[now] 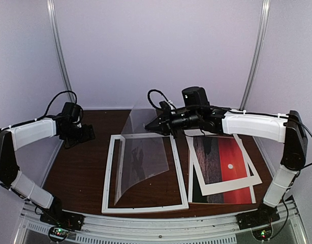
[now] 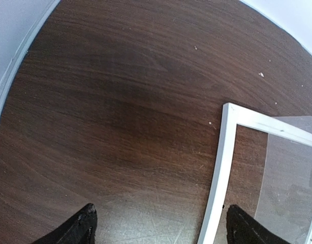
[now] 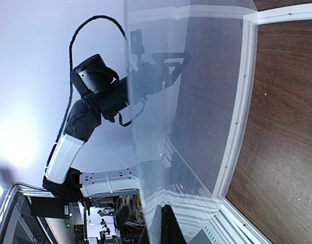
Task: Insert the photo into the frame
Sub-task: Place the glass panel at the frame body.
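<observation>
The white frame [image 1: 108,173] lies flat at the table's centre. Its corner rail [image 2: 219,168] shows in the left wrist view, and a long rail [image 3: 237,117] in the right wrist view. The photo [image 1: 235,157], red sky with a white sun, lies right of the frame under a white mat [image 1: 232,185]. My right gripper [image 1: 158,124] is shut on the top edge of a clear sheet [image 1: 146,152] that stands tilted up over the frame. The same gripper [image 3: 168,229] pinches the clear sheet [image 3: 196,101]. My left gripper [image 1: 82,134] hangs open left of the frame, its fingers [image 2: 80,226] wide apart over bare wood.
Pale walls and two metal uprights [image 1: 59,51] enclose the dark wooden table [image 1: 74,168]. The clear sheet's lower edge [image 2: 293,173] rests inside the frame. The left arm [image 3: 95,101] shows beyond the sheet.
</observation>
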`<action>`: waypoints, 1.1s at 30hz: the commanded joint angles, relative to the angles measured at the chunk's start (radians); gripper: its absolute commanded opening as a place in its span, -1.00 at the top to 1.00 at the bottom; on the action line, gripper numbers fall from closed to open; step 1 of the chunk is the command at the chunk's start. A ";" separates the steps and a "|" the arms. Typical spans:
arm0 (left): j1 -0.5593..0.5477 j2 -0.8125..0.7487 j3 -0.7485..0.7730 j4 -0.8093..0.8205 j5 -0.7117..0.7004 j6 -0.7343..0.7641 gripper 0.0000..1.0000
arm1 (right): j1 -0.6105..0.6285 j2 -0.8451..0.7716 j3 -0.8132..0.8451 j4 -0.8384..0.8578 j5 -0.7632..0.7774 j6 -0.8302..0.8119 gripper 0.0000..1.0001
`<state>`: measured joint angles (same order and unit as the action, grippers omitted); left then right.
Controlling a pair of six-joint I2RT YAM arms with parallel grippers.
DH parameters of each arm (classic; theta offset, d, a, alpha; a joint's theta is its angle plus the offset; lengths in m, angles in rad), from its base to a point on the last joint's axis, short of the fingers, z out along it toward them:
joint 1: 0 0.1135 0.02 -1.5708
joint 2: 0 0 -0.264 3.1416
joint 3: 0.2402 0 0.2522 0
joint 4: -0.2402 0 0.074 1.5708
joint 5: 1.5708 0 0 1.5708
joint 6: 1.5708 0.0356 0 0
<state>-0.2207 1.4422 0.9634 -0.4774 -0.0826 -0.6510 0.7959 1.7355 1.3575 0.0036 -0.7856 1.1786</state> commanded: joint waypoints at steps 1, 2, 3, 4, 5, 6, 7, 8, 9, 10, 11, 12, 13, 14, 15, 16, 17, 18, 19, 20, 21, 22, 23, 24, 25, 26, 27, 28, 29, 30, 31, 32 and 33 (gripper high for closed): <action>0.026 -0.034 0.017 -0.003 -0.005 0.022 -0.77 | 0.032 0.006 0.070 0.038 -0.014 0.017 1.00; 0.028 -0.036 0.017 -0.003 -0.007 0.022 -0.77 | 0.037 0.008 0.079 0.042 -0.015 0.022 1.00; 0.030 -0.037 0.017 -0.004 -0.010 0.022 -0.78 | 0.042 0.011 0.086 0.046 -0.015 0.027 1.00; 0.032 -0.037 0.017 -0.004 -0.012 0.023 -0.77 | 0.048 0.013 0.093 0.047 -0.015 0.028 1.00; 0.033 -0.038 0.018 -0.006 -0.015 0.023 -0.77 | 0.051 0.015 0.100 0.045 -0.014 0.027 1.00; 0.035 -0.039 0.017 -0.006 -0.017 0.022 -0.77 | 0.053 0.016 0.102 0.044 -0.012 0.028 1.00; 0.035 -0.041 0.015 -0.007 -0.020 0.022 -0.78 | 0.053 0.016 0.098 0.041 -0.010 0.024 1.00; 0.036 -0.044 0.014 -0.009 -0.025 0.021 -0.77 | 0.052 0.014 0.089 0.030 -0.003 0.014 1.00; 0.037 -0.048 0.012 -0.010 -0.031 0.021 -0.77 | 0.049 0.016 0.078 0.012 0.006 0.001 1.00; 0.036 -0.052 0.009 -0.009 -0.035 0.019 -0.77 | 0.047 0.017 0.061 0.005 0.017 -0.011 1.00; 0.037 -0.056 0.006 -0.008 -0.041 0.018 -0.77 | 0.043 0.021 0.039 0.004 0.025 -0.018 1.00; 0.037 -0.060 0.002 -0.007 -0.044 0.018 -0.77 | 0.038 0.028 0.012 0.004 0.031 -0.020 1.00; 0.037 -0.063 -0.001 -0.008 -0.047 0.019 -0.77 | 0.035 0.036 -0.017 0.004 0.037 -0.022 1.00; 0.037 -0.066 -0.003 -0.007 -0.048 0.021 -0.77 | 0.030 0.049 -0.042 0.007 0.042 -0.026 1.00; 0.037 -0.069 -0.003 -0.007 -0.048 0.021 -0.77 | 0.026 0.062 -0.069 0.009 0.045 -0.030 1.00; 0.037 -0.068 -0.004 -0.009 -0.047 0.022 -0.77 | 0.022 0.080 -0.098 0.021 0.048 -0.030 1.00; 0.037 -0.070 -0.005 -0.010 -0.046 0.024 -0.77 | 0.017 0.096 -0.124 0.035 0.049 -0.028 1.00; 0.037 -0.071 -0.006 -0.009 -0.044 0.024 -0.77 | 0.014 0.112 -0.152 0.052 0.049 -0.022 1.00; 0.037 -0.071 -0.007 -0.009 -0.043 0.024 -0.77 | 0.010 0.127 -0.176 0.082 0.049 -0.016 1.00; 0.037 -0.070 -0.008 -0.009 -0.040 0.024 -0.76 | 0.008 0.140 -0.201 0.105 0.048 -0.003 1.00; 0.037 -0.067 -0.008 -0.008 -0.036 0.024 -0.77 | 0.008 0.151 -0.231 0.126 0.047 0.007 1.00; 0.036 -0.067 -0.008 -0.007 -0.033 0.024 -0.77 | 0.007 0.161 -0.249 0.143 0.048 0.013 1.00; 0.036 -0.064 -0.008 -0.005 -0.027 0.024 -0.76 | 0.006 0.165 -0.266 0.159 0.050 0.020 1.00; 0.037 -0.062 -0.009 -0.005 -0.022 0.022 -0.76 | 0.006 0.165 -0.278 0.164 0.054 0.022 1.00; 0.037 -0.060 -0.010 -0.002 -0.015 0.022 -0.76 | 0.006 0.164 -0.285 0.161 0.062 0.019 1.00; 0.037 -0.056 -0.013 0.002 -0.009 0.021 -0.76 | 0.005 0.161 -0.290 0.153 0.072 0.013 1.00; 0.037 -0.053 -0.017 0.007 -0.002 0.020 -0.76 | 0.005 0.156 -0.291 0.140 0.085 0.005 1.00; 0.037 -0.050 -0.020 0.013 0.005 0.016 -0.76 | 0.003 0.150 -0.292 0.124 0.100 -0.005 1.00; 0.037 -0.046 -0.025 0.020 0.014 0.014 -0.76 | 0.001 0.143 -0.291 0.104 0.116 -0.017 1.00; 0.037 -0.042 -0.028 0.026 0.024 0.012 -0.76 | -0.002 0.135 -0.291 0.082 0.133 -0.030 1.00; 0.036 -0.037 -0.030 0.029 0.031 0.011 -0.76 | -0.004 0.127 -0.289 0.062 0.148 -0.043 1.00; 0.036 -0.032 -0.033 0.032 0.039 0.011 -0.75 | -0.006 0.121 -0.288 0.048 0.157 -0.053 1.00; 0.035 -0.028 -0.034 0.034 0.045 0.011 -0.75 | -0.007 0.116 -0.285 0.035 0.164 -0.062 1.00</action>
<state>-0.1947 1.3964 0.9497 -0.4862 -0.0799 -0.6415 0.8036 1.9102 1.0546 0.0731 -0.6971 1.1667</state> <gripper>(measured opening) 0.879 0.007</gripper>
